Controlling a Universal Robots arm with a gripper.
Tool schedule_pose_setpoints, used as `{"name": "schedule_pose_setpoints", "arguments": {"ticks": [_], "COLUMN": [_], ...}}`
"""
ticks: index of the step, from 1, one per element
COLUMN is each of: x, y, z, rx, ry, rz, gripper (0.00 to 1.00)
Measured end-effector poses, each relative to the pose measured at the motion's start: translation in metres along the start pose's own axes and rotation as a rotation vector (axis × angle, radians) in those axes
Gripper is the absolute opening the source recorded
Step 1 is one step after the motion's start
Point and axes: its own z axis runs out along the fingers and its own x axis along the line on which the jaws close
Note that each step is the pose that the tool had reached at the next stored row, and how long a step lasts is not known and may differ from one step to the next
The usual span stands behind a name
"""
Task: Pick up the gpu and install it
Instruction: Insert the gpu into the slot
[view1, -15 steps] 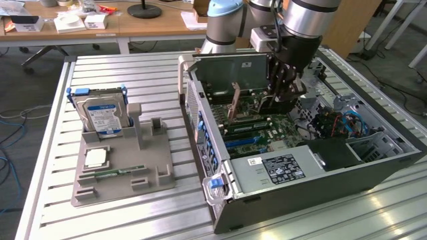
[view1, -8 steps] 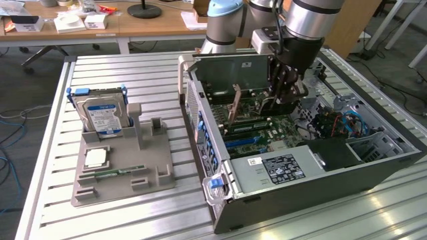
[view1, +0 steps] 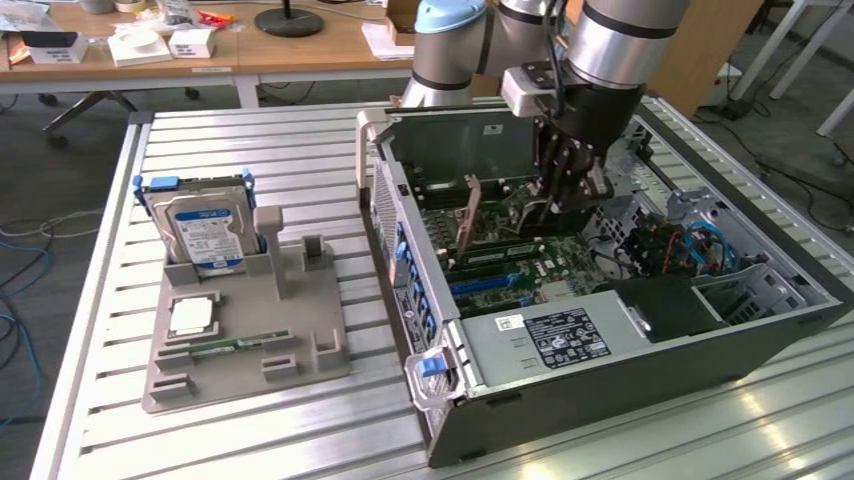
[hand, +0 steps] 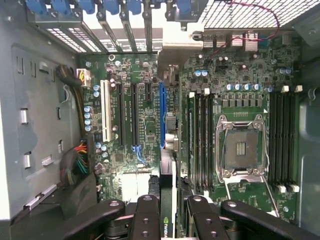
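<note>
In the wrist view the gpu (hand: 166, 227) is a thin card seen edge-on, with a green logo on it. It sits between the black fingers (hand: 147, 220) of my gripper (hand: 172, 225), which is shut on it. The card hangs above the motherboard (hand: 150, 100), roughly in line with the blue expansion slot (hand: 161, 115); I cannot tell whether it touches the slot. In the exterior view the gripper (view1: 571, 195) reaches down into the open computer case (view1: 667, 350) over the motherboard (view1: 534, 260).
Black and white expansion slots (hand: 122, 115), memory slots (hand: 202, 145) and an open CPU socket (hand: 242, 150) lie below. Cables (hand: 75, 160) bunch at the case wall. Outside the case, a grey fixture (view1: 314, 350) holds a hard drive (view1: 207, 235) and a memory stick (view1: 240, 343).
</note>
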Motion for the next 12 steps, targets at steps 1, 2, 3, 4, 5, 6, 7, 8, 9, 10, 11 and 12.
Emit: {"name": "schedule_pose_setpoints", "arguments": {"ticks": [1, 2, 3, 4, 5, 6, 7, 8, 9, 10, 11, 12], "x": [0.0, 0.0, 0.0, 0.001, 0.001, 0.001, 0.001, 0.001, 0.001, 0.001, 0.001, 0.001], "y": [0.0, 0.0, 0.0001, 0.0001, 0.0001, 0.0001, 0.0001, 0.0001, 0.0002, 0.0002, 0.0003, 0.0004], "z": [0.0013, 0.0026, 0.0038, 0.005, 0.0061, 0.0072, 0.0081, 0.009, 0.01, 0.0112, 0.0124, 0.0135], "rx": [0.0, 0.0, 0.0, 0.0, 0.0001, 0.0, 0.0, 0.0, 0.0, 0.0, 0.0, 0.0], "ry": [0.0, 0.0, 0.0, 0.0, -0.0001, 0.0, 0.0, 0.0, 0.0, 0.0, 0.0001, 0.0], "rz": [0.0, 0.0, 0.0, 0.0, 0.0, 0.0, 0.0, 0.0, 0.0, 0.0, 0.0, 0.0], "gripper": [0.26, 0.26, 0.26, 0.26, 0.26, 0.26, 0.26, 0.26, 0.26, 0.26, 0.26, 0.26]}}
